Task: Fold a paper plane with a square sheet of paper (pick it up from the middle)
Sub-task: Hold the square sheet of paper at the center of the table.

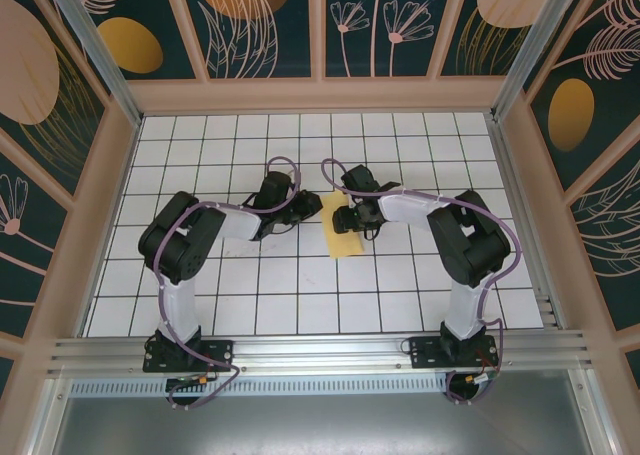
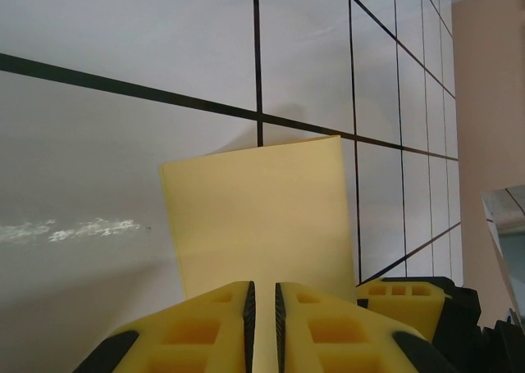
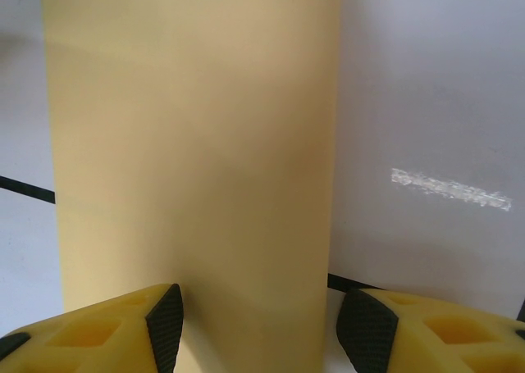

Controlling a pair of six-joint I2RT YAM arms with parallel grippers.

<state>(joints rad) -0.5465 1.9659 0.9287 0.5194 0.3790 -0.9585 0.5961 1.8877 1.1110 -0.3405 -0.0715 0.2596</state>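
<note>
Paper (image 1: pixel 343 230): yellow folded strip at the middle of the table (image 1: pixel 250 295), between both hands.
Left hand (image 2: pixel 262 295): nearly closed above the paper's edge.
Right hand (image 3: pixel 261 316): released, jaws wide over the paper.

Overhead; 2 wrist close-ups on paper (image 3: pixel 193 143)

Your right gripper (image 3: pixel 258 328) stands open: fingers (image 3: pixel 164 316) well apart at the bottom edge, yellow bodies, black pads. Yellow sheet of paper (image 3: pixel 193 143) runs as a tall strip from the top down between them. One finger overlaps its long edge, the other sits just beside the opposite edge. White tabletop (image 3: pixel 426 78) either side, crossed by a black grid line (image 3: pixel 25 188); pale scuff mark (image 3: pixel 447 188) beside the paper
</note>
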